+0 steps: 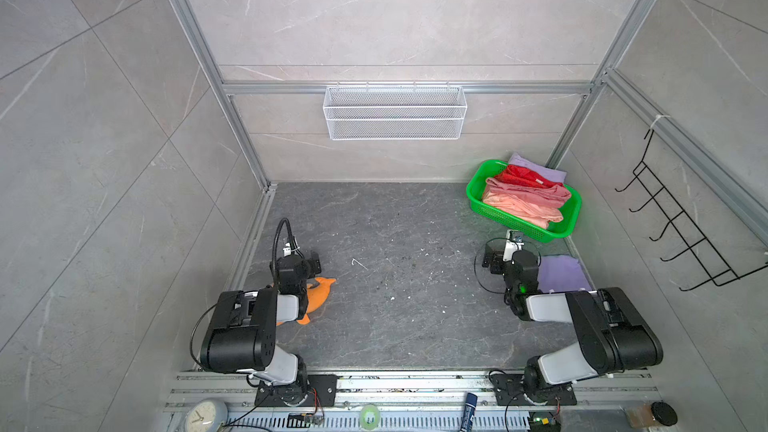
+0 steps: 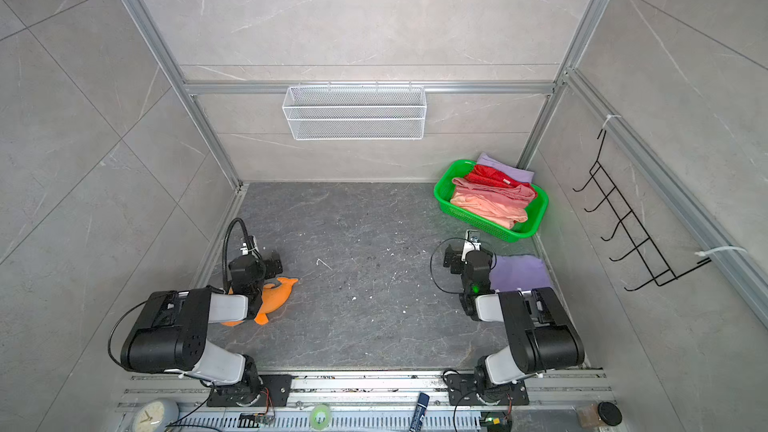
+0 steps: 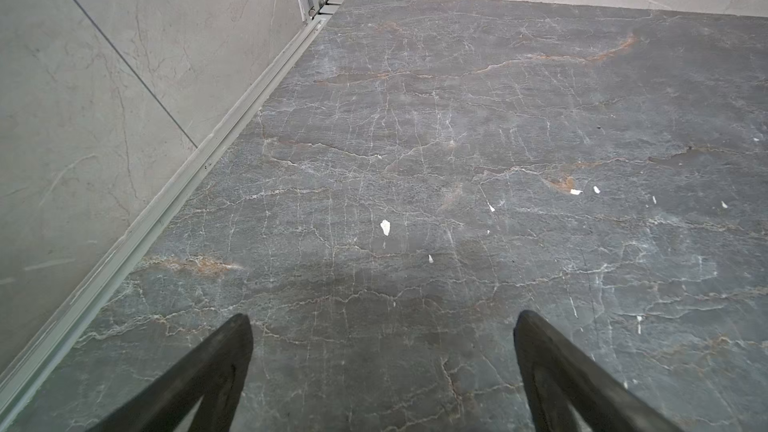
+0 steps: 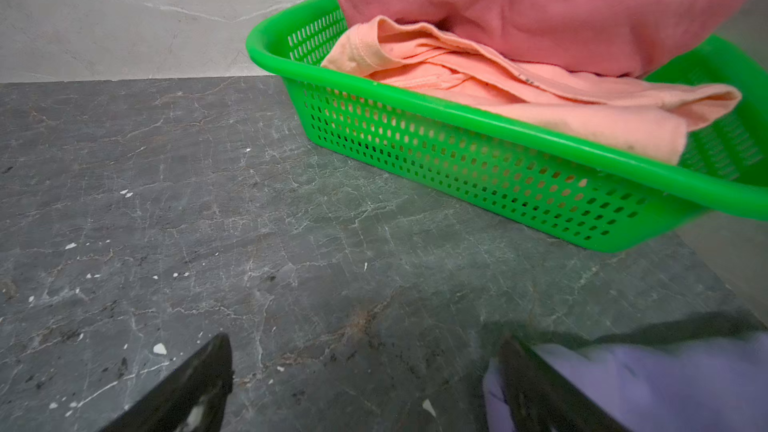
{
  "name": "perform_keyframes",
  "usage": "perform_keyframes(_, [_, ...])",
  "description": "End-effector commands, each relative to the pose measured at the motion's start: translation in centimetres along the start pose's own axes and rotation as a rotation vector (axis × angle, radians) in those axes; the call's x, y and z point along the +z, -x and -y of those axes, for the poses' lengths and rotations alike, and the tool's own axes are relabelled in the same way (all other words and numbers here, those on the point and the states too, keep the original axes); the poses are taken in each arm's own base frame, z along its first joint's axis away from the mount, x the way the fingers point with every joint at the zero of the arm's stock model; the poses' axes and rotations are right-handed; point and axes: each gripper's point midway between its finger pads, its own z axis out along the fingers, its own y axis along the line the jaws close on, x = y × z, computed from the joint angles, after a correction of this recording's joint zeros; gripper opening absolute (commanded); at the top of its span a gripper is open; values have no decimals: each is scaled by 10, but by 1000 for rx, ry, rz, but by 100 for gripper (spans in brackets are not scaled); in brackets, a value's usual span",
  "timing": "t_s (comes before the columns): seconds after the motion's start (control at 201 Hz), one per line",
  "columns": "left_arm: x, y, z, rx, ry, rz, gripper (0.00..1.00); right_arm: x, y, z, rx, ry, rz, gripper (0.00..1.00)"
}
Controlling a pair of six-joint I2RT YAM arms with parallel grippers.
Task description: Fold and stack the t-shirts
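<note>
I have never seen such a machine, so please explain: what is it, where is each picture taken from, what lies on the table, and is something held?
The machine is two robot arms at the near edge of a table; each ends in a two-finger gripper. The two wide pictures come from one double camera above, so they look nearly alike. The low pictures come from wrist cameras: one looks past the left gripper at bare table, one past the right gripper toward a green basket. The basket holds a peach shirt, a rose shirt and a red shirt; a lavender shirt shows at its far edge. A second lavender shirt lies beside the right arm; an orange plush toy lies partly under the left arm. Both grippers are open and hold nothing.
</note>
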Motion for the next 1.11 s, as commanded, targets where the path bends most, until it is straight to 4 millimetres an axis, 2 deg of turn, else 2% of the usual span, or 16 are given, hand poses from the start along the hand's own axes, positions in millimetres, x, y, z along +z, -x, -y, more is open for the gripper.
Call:
perform_keyframes(0.0, [0,21,0,-24,-7,64,100,1,6,-2,-16,3,16,99])
perform_keyframes(0.667, [0,20,0,-24,-6,61,100,1,6,-2,-16,3,14,100])
perform_keyframes(0.796, [-2,26,2,-10,-13,57,100,-5,19,6,2,-39,17,100])
perform_keyframes(0.916, [-11,58,20,42,-108,-13,100,-26,52,6,29,-23,11,100])
perform_keyframes(1.01, [-28,109,36,-13,-190,32,100,-42,89,-5,134,41,-14,100])
perform_keyframes(1.105, [-44,157,51,-115,-246,55,100,-53,114,-17,277,94,-47,99])
